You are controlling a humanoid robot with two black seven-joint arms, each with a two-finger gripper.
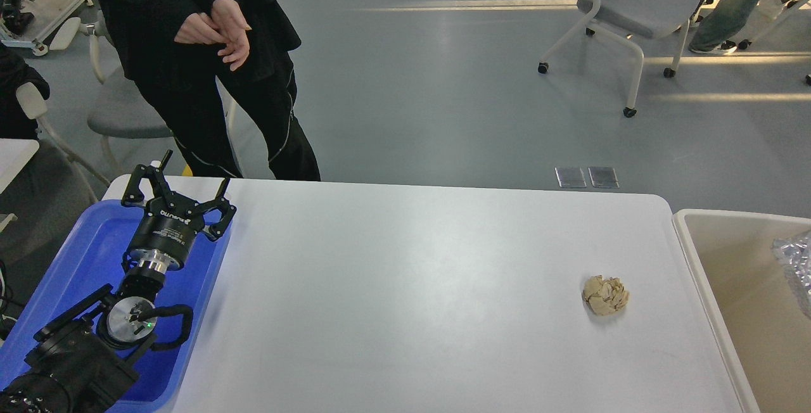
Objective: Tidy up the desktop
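The white desktop (405,286) fills the middle of the head view. A crumpled beige paper ball (605,295) lies on it near the right side. My left gripper (193,175) is open and empty, its fingers spread above the far end of the blue tray (76,261) at the desktop's left edge. The right arm and its gripper are not in view.
A beige bin (728,299) stands against the desktop's right edge with crinkled clear plastic (795,267) in it. A person in black (215,64) stands just behind the desktop's far left corner. Chairs stand on the floor beyond.
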